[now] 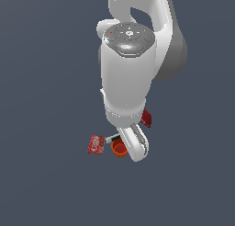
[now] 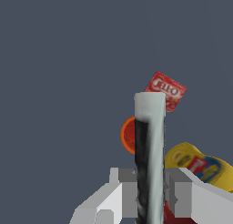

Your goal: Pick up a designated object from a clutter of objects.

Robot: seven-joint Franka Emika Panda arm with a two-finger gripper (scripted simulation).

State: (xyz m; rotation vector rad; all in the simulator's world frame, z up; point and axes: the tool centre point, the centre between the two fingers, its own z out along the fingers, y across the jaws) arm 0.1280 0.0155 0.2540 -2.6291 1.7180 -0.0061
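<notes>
In the wrist view my gripper [image 2: 150, 196] is shut on the marker [image 2: 149, 145], a thin grey-white barrel with a dark stripe that stands out between the two fingers [image 2: 127, 191]. It is held above the clutter. Beyond it lie the flat red packet [image 2: 165, 90], the orange cup [image 2: 128, 134], partly hidden by the marker, and the yellow mustard bottle [image 2: 198, 164]. A dark red patch [image 2: 175, 216] shows under one finger. In the exterior view the arm [image 1: 128, 73] hides the gripper; a short pale piece of the marker [image 1: 111, 138] shows between the packet [image 1: 96, 144] and the cup [image 1: 119, 148].
The floor [image 1: 46, 128] is plain dark grey-blue all around. In the exterior view a red item [image 1: 146, 118] peeks out from behind the arm on the exterior view's right; what it is cannot be told. The mustard bottle is hidden there.
</notes>
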